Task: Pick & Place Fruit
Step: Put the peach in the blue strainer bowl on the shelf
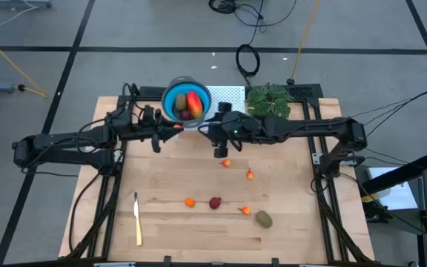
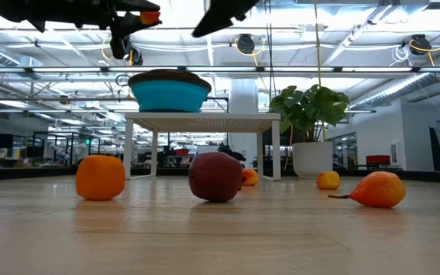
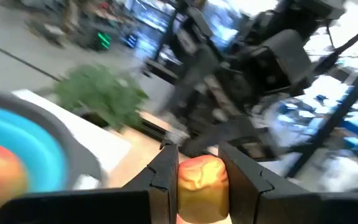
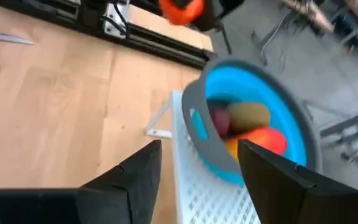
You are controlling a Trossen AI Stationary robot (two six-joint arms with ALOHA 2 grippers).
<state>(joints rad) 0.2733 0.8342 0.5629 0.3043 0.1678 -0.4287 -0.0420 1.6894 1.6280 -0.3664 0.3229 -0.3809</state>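
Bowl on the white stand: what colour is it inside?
Bright blue inside the bowl, with a grey rim; clearest in the right wrist view.

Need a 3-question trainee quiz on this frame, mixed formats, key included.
1. True or false: the left gripper holds a small orange fruit.
2. What already lies in the blue bowl? A) only the knife B) the red-orange oblong fruit, an olive-brown oval and a dark red ball C) nothing
3. Fill in: the right gripper is ____ and empty beside the bowl.

Key: 1 true; 2 B; 3 open
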